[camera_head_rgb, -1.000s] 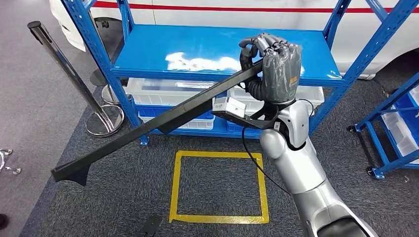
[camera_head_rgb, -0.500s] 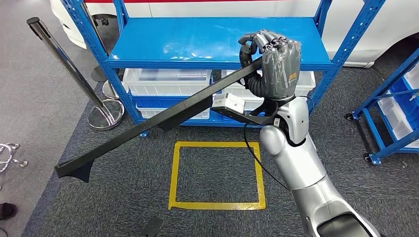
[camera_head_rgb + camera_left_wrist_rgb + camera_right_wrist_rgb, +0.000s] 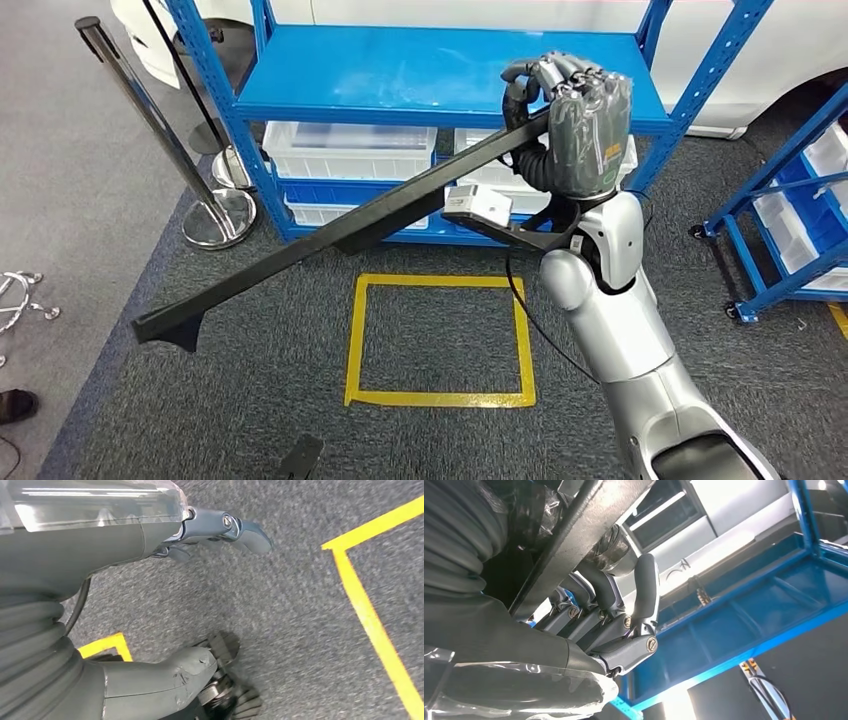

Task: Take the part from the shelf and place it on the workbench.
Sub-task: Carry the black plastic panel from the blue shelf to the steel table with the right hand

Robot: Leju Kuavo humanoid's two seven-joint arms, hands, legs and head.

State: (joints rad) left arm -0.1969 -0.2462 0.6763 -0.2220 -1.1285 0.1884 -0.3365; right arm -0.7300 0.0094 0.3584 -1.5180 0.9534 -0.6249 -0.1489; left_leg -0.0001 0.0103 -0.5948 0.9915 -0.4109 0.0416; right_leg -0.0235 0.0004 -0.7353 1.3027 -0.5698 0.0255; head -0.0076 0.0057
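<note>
The right robot hand (image 3: 578, 125) is gripping one end of the long black plastic part (image 3: 340, 232), holding it clear in front of the blue metal shelf (image 3: 440, 78). Carrying is underway; next comes turning toward the bench. The left robot hand (image 3: 215, 527) is hanging empty, fingers open and extended.

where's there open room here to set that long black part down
Bare patches: the blue shelf top and the carpet inside the yellow square. Crowded: the lower shelf with white bins. The right hand grips the long black part.
</note>
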